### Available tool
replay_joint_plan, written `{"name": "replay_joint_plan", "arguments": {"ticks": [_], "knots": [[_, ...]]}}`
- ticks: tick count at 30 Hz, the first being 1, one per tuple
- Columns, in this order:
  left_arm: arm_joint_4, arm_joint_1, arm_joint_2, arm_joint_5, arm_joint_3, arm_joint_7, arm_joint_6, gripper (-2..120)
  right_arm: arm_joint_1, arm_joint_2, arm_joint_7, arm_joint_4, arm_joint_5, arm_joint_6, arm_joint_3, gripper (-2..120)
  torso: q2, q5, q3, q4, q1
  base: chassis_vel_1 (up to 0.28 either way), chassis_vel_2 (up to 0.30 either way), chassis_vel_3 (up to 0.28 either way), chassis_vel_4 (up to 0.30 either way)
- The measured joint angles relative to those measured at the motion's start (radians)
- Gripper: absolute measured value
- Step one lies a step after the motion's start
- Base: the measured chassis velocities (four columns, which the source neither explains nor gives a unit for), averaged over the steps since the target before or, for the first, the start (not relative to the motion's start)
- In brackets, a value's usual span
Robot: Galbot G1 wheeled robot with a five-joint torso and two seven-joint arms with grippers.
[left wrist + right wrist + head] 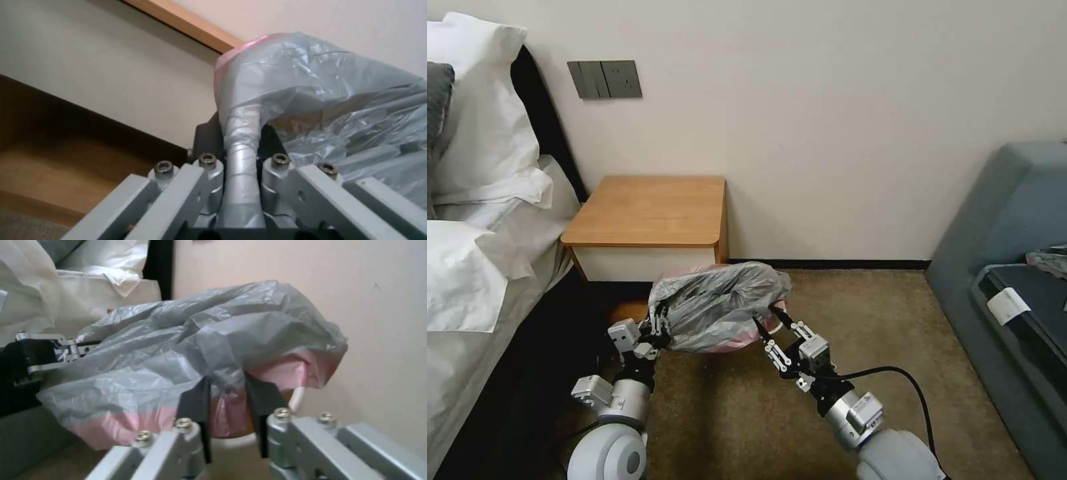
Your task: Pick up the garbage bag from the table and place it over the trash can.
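Note:
The grey garbage bag (720, 303) with its pink edge lies puffed up over the trash can, low in front of the table (654, 210). Of the trash can, just a strip of pale rim (297, 397) shows under the bag. My left gripper (658, 320) is shut on a bunched fold of the bag (320, 100) at its left side, the plastic squeezed between the fingertips (240, 130). At the bag's right side, my right gripper (768, 321) is closing its black fingers around the pink edge (227, 406), close over the rim.
A bed with white pillows (480, 220) stands along the left, close to my left arm. A grey sofa (1014, 220) fills the right. The wall runs behind the table. Brown carpet (860, 320) lies free between the can and the sofa.

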Motion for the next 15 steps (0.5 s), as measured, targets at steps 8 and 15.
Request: {"name": "replay_joint_plan", "arguments": {"ticks": [8,15], "knots": [[-0.001,0.001,0.0,0.0,0.0,-0.001,0.0,4,-0.001,0.001,0.0,0.006,0.002,0.0,-0.002,0,0.0,0.0,0.0,0.0,0.0,0.0,0.0,0.0,0.0],[-0.001,-0.003,-0.001,-0.005,-0.006,-0.006,0.001,4,-0.027,-0.002,0.0,0.036,0.0,-0.001,0.01,0,0.0,0.0001,0.0,0.0,0.0,0.0,0.0,0.0,0.0]]}}
